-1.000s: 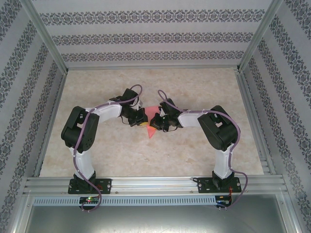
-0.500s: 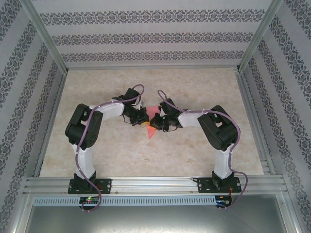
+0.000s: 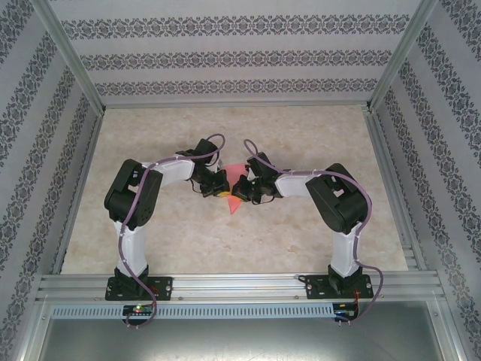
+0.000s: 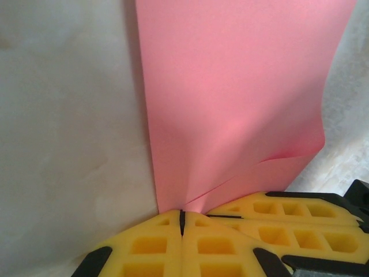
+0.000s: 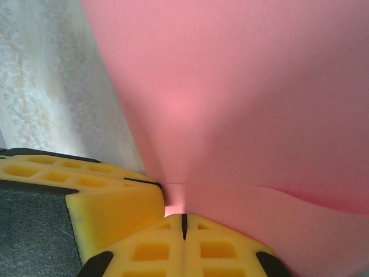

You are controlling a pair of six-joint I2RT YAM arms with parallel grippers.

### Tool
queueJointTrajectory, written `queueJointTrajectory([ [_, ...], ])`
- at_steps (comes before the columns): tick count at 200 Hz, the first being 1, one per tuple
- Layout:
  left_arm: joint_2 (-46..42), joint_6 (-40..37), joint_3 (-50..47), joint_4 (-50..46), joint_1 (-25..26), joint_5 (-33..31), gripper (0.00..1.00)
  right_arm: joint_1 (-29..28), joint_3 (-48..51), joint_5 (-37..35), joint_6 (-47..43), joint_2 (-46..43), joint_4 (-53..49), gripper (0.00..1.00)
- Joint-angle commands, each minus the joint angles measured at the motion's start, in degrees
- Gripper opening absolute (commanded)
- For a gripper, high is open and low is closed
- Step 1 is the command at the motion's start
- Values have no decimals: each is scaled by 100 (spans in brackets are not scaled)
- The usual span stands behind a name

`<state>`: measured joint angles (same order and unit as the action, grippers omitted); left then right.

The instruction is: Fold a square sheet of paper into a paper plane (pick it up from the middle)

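Here the left gripper [image 4: 181,218] and the right gripper [image 5: 184,220] meet tip to tip over the middle of the table [image 3: 316,143]. Each has its yellow fingers pressed tight together, pinching the lower edge of the pink sheet of paper [image 4: 230,98] just beside the other. The sheet is partly folded, and one layer bulges loose next to the grip. From above, a pointed corner of it sticks out between the two grippers toward the arm bases.
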<state>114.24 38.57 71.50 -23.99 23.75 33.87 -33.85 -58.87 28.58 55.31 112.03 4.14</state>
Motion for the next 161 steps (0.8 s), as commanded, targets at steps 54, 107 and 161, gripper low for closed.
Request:
queueJointTrajectory([
  [54, 441, -794, -185, -1196, 279, -1265, 0, 198, 48, 328, -845, -469, -54, 0],
  [107, 538, -851, -41, -1393, 377, -1494, 0, 264, 161, 231, -1126, -335, -78, 0],
  [161, 643, -1097, 117, -1764, 520, -2016, 0, 469, 572, 105, -829, -112, 306, 0],
])
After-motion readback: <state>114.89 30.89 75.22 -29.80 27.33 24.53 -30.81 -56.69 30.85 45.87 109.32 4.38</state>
